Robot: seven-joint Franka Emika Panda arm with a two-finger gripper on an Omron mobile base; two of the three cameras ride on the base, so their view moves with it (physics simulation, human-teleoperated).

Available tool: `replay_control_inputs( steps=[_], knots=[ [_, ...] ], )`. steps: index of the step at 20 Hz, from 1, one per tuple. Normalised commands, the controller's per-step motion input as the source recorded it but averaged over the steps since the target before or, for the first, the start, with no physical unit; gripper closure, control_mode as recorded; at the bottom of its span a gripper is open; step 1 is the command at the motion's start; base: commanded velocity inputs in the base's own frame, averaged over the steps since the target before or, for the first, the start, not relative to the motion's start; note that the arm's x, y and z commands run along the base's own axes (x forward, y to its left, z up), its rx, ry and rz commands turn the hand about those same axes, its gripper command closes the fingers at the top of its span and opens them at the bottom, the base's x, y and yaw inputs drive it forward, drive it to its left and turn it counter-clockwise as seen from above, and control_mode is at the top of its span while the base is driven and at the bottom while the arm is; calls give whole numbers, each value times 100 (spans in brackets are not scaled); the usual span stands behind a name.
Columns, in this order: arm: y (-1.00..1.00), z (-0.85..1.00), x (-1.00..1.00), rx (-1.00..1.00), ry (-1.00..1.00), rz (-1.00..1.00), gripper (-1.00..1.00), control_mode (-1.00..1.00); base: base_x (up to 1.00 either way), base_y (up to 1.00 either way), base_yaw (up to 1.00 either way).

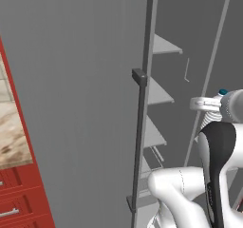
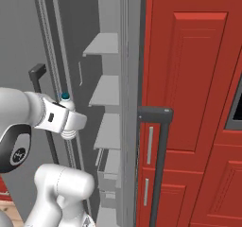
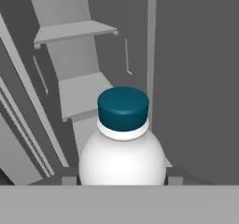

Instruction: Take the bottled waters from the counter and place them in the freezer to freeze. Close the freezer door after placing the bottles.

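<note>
The gripper (image 3: 122,178) is clamped around a water bottle (image 3: 122,146) (teal cap pointing up), held upright so it can slide onto the freezer shelves (image 3: 86,94) just ahead.

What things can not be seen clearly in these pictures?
- Bottle: lower body hidden behind the gripper's grey body in the hand view.
- Gripper: fingers mostly behind the bottle.
- Freezer lower shelves: hidden by the arm in the left base view.
- Counter: cut by left base view's edge.
</note>
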Motion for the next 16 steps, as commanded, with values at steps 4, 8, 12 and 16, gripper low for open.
replay_control_inputs(
  steps=[4, 8, 12, 16],
  knots=[
    [0, 0, 0, 0, 0, 0, 100, 100, 10, -9, 1],
    [0, 0, 0, 0, 0, 0, 100, 100, 20, 0, 0],
    [0, 0, 0, 0, 0, 0, 100, 100, 40, -4, 1],
    [0, 0, 0, 0, 0, 0, 100, 100, 39, -5, 2]
  ],
)
